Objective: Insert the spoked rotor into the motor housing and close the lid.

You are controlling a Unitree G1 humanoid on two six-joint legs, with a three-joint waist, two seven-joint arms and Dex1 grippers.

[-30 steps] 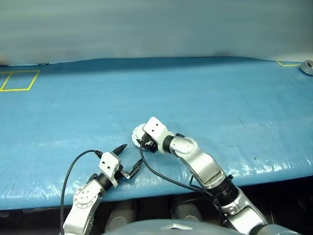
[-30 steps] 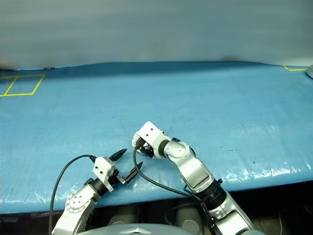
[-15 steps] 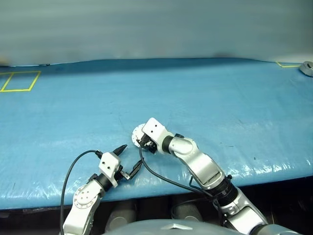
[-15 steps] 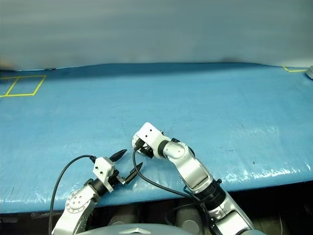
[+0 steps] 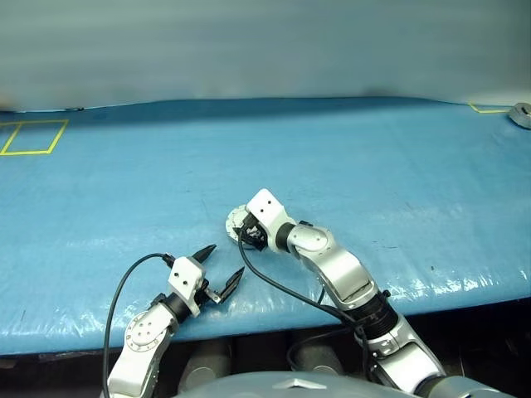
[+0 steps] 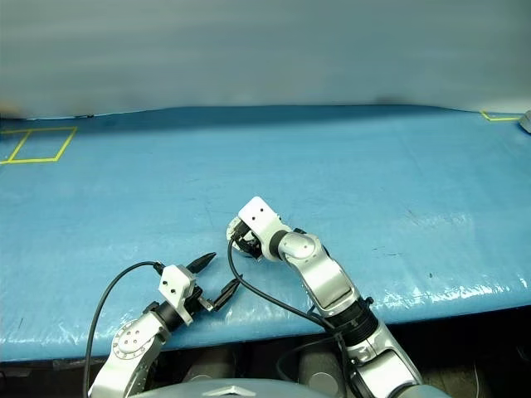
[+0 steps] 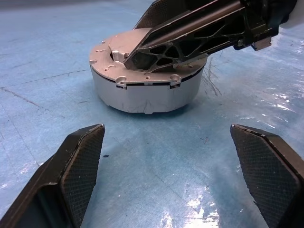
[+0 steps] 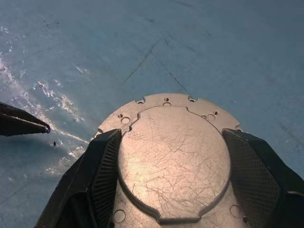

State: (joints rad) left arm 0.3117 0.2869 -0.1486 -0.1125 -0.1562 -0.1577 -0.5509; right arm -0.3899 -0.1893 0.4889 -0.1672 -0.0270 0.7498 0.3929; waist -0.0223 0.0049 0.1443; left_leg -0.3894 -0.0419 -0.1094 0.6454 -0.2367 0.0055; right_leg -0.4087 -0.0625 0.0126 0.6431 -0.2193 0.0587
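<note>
**Housing closed, right gripper over the lid**

I see the housing (image 7: 145, 90) sitting flat on the blue table (image 5: 373, 166), a round grey puck with its axis straight up and no long side to speak of. The lid (image 8: 173, 156) lies level on top, plain scratched face up, with a thin dark seam between the two running round the wall. I cannot see inside it.

My right gripper (image 5: 246, 232) reaches in from the right and points down and left over the lid. Its fingers (image 8: 102, 171) stand apart, one to each side of the lid's top face; in the left wrist view one finger lies across the lid. I cannot tell whether they press on it or clamp anything.

My left gripper (image 5: 222, 265) hangs just near-left of the housing, fingers (image 7: 78, 161) spread wide with nothing between them, aimed at the housing's wall across a short strip of bare table.

The housing is near the table's near edge, around the middle of its width. Far and to either side the blue surface is open. A yellow taped square (image 5: 33, 137) marks the far left corner, well apart.
</note>
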